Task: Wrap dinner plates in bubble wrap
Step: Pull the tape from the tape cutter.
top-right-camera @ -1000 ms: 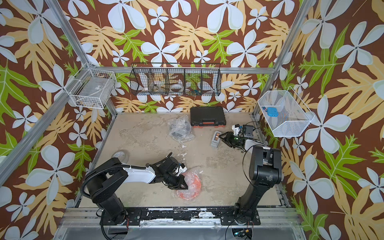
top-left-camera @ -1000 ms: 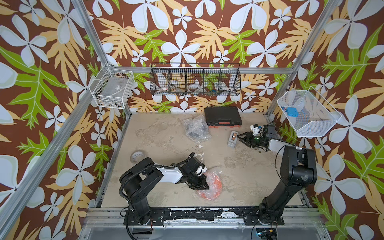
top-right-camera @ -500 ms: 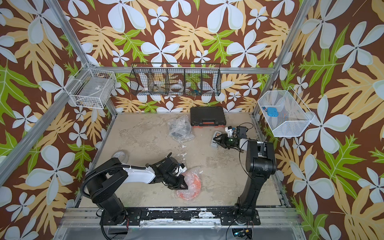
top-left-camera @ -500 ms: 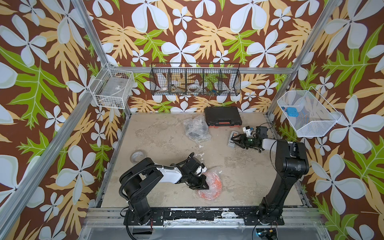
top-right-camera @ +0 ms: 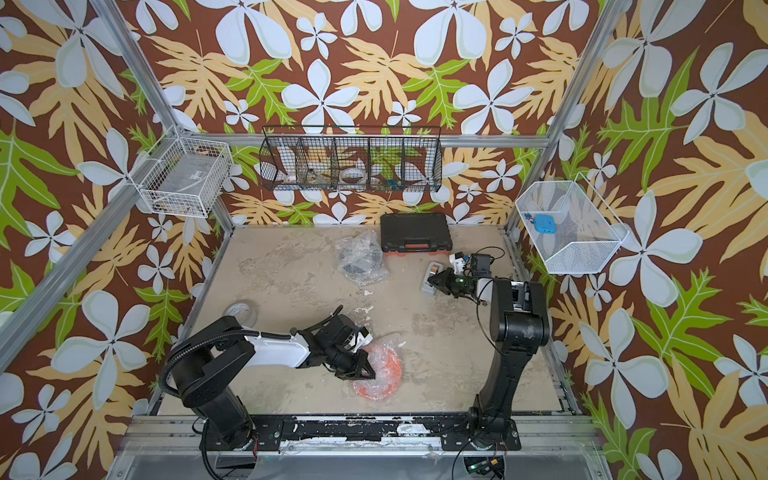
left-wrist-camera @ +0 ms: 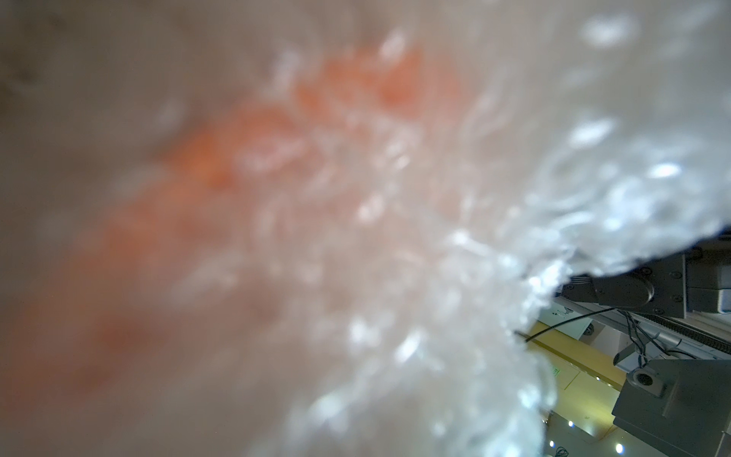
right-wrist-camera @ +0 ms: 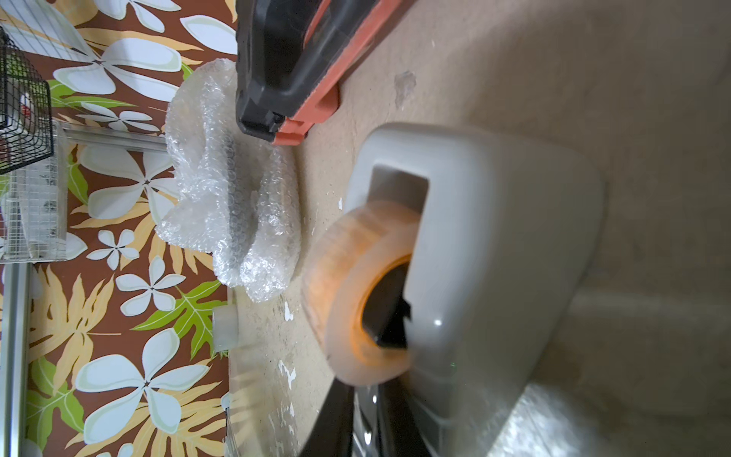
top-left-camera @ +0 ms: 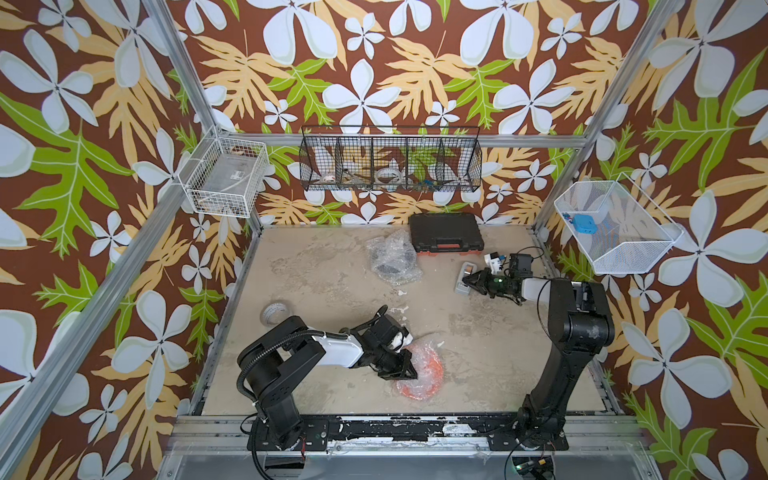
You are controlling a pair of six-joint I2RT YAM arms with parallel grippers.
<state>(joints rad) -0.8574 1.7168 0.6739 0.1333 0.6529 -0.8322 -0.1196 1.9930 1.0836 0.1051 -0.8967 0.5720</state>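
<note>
An orange dinner plate [top-left-camera: 430, 376] lies near the table's front under crumpled bubble wrap [top-left-camera: 424, 353]. My left gripper [top-left-camera: 409, 372] is shut on that wrap at the plate's left side. The left wrist view shows mostly blurred bubble wrap [left-wrist-camera: 435, 277] over the orange plate [left-wrist-camera: 245, 130]. At the back lies a dark plate bundled in more bubble wrap [top-left-camera: 392, 262], also in the right wrist view [right-wrist-camera: 229, 190]. My right gripper [top-left-camera: 468, 282] is at a grey tape dispenser [top-left-camera: 462, 276]. Its fingers [right-wrist-camera: 340, 419] stand close together on a thin shiny tape end below the dispenser's tape roll [right-wrist-camera: 356, 296].
A black case [top-left-camera: 445, 237] with an orange edge sits against the back wall beside the wrapped bundle. A loose tape roll [top-left-camera: 276, 311] lies at the table's left edge. Wire baskets hang on the walls: white [top-left-camera: 226, 176], black [top-left-camera: 390, 164] and white mesh [top-left-camera: 615, 228].
My right arm has reached further toward the tape dispenser and its jaws have closed there. The left arm and the orange plate have stayed put.
</note>
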